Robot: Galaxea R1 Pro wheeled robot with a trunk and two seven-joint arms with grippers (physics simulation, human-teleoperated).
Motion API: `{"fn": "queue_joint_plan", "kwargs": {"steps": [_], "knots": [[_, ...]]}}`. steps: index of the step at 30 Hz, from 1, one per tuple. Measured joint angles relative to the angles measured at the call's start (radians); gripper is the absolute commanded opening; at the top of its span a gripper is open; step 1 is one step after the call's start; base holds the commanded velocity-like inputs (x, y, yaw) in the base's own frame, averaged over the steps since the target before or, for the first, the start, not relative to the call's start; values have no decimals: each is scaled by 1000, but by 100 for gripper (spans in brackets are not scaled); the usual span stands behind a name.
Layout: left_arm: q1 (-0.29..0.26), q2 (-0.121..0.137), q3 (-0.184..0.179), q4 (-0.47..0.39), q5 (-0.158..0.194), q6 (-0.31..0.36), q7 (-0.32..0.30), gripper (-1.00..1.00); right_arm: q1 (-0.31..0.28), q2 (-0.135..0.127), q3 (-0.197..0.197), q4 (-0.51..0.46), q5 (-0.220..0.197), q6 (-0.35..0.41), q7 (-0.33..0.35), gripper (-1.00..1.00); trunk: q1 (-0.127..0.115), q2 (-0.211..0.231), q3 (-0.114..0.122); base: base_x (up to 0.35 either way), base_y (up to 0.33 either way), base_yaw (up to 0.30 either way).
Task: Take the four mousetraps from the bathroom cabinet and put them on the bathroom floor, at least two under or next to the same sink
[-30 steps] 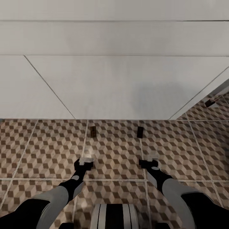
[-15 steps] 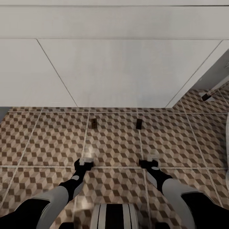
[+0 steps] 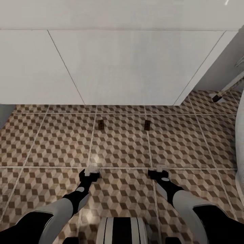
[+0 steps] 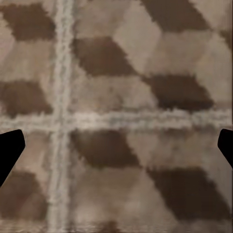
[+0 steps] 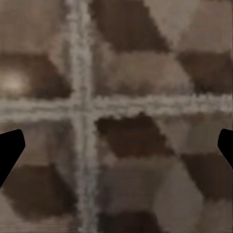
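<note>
Over the bathroom floor (image 3: pixel 51 142), the left gripper (image 3: pixel 89 173) hangs at seven o'clock, fingers spread wide and empty above a grout crossing. One mousetrap (image 3: pixel 100 124) lies at its twelve o'clock, another mousetrap (image 3: pixel 147 125) well apart at three o'clock of the first. The right gripper (image 3: pixel 159 172), at five o'clock, is likewise wide open, holding nothing.

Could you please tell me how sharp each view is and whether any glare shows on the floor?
Head view: fairly sharp; the two small dark mousetraps read clearly on the cube-patterned brown and beige tiled floor, with a pale glare spot ahead of the left claw. Left wrist view: close, blurred tiles and grout. Right wrist view: equally soft, with a faint bright patch at one edge.
</note>
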Motion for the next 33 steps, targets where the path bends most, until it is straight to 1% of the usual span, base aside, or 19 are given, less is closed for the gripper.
{"fn": "queue_joint_plan", "kwargs": {"steps": [9, 33], "knots": [[0, 0, 0, 0, 0, -1, 0, 100, 0, 0, 0, 0, 0, 0, 0, 100, 0, 0, 0, -113, 0, 0], [0, -2, 0, 7, 4, 3, 7, 100, 0, 0, 0, 0, 1, -3, 0, 100, 0, 0, 0, -9, 0, 0]]}}
